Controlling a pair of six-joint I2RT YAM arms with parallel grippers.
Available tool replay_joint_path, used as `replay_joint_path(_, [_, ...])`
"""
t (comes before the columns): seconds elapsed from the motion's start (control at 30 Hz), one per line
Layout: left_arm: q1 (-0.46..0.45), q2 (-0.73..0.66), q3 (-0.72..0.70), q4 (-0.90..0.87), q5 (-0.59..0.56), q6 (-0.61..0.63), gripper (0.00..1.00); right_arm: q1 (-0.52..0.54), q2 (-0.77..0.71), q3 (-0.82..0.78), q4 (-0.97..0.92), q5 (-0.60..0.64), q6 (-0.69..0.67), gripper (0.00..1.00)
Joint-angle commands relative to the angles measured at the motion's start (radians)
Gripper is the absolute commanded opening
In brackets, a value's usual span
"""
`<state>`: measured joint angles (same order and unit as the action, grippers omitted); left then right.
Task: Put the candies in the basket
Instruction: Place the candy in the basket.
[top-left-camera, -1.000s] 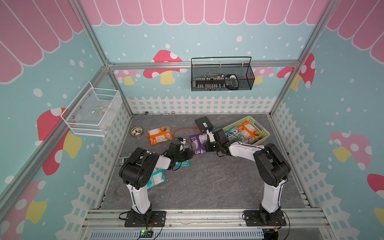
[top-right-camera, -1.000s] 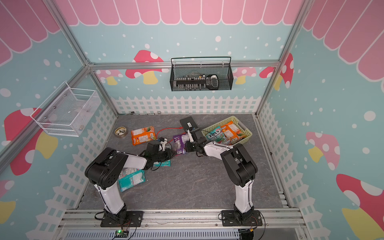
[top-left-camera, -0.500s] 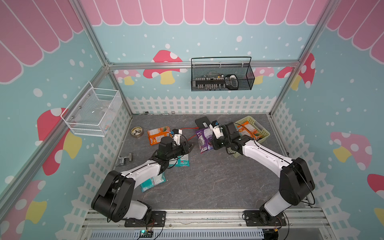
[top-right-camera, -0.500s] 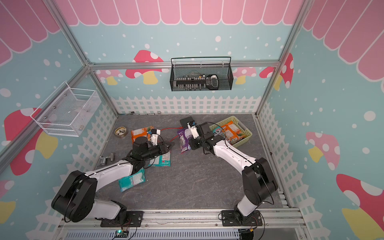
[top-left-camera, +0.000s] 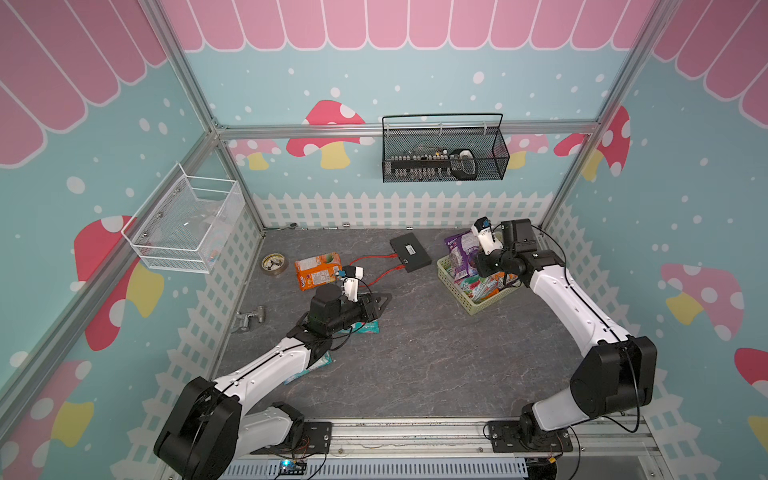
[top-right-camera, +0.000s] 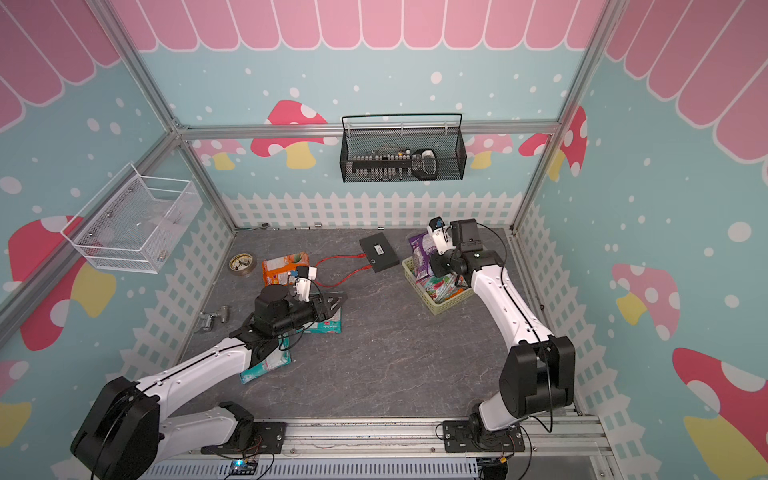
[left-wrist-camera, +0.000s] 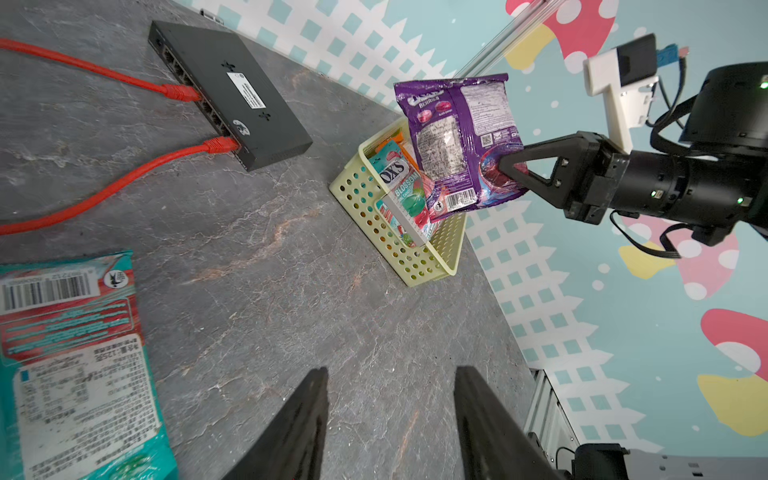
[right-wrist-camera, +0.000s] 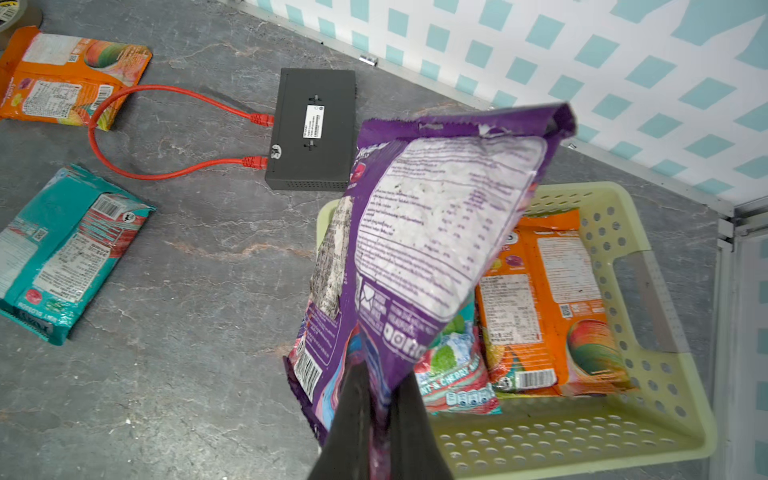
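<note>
Candies first: a glossy purple candy bag (right-wrist-camera: 436, 232) hangs pinched at one corner between the closed fingers of the right hand (left-wrist-camera: 507, 168). It is above the pale yellow-green perforated plastic basket (right-wrist-camera: 540, 440), over the end nearest the flat black box (top-left-camera: 411, 252) with red cables. Inside the basket lie an orange candy bag (right-wrist-camera: 548, 299) and a teal-and-red candy bag (right-wrist-camera: 453, 374). Well apart from the basket, the left hand (left-wrist-camera: 390, 370) is over the grey bench (top-left-camera: 436, 353), fingers apart, nothing between them. Just beside it lies a teal candy bag (left-wrist-camera: 70, 353). A second teal candy bag (top-left-camera: 316, 365) shows under the left arm. An orange fruit-printed candy bag (top-left-camera: 318, 270) lies beyond the black box from the basket.
</note>
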<state>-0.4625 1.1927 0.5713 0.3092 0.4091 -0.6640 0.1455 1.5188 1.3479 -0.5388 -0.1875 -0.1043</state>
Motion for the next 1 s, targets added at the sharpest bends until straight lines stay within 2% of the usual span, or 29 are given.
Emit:
replay_joint_path(0.0, [-0.004, -0.016, -0.005, -0.037, -0.029, 0.033, 0.52, -0.05, -0.006, 0.038, -0.013, -0.072, -0.136, 0.0])
replay_joint_path(0.2, [-0.004, -0.016, 0.007, -0.059, -0.028, 0.037, 0.51, -0.175, 0.09, 0.077, -0.018, -0.078, -0.224, 0.0])
replay_joint_path(0.33, [-0.005, -0.022, 0.01, -0.072, -0.033, 0.04, 0.5, -0.279, 0.153, 0.111, -0.034, -0.146, -0.284, 0.0])
replay_joint_path(0.53, [-0.011, -0.007, 0.022, -0.079, -0.033, 0.036, 0.5, -0.285, 0.184, 0.123, 0.0, -0.25, -0.399, 0.0])
replay_joint_path(0.87, [-0.033, 0.015, 0.038, -0.08, -0.053, 0.039, 0.5, -0.285, 0.166, 0.084, 0.044, -0.304, -0.417, 0.0])
replay_joint_path(0.97, [-0.041, 0.022, 0.038, -0.079, -0.068, 0.039, 0.5, -0.285, 0.134, 0.031, 0.062, -0.359, -0.391, 0.0])
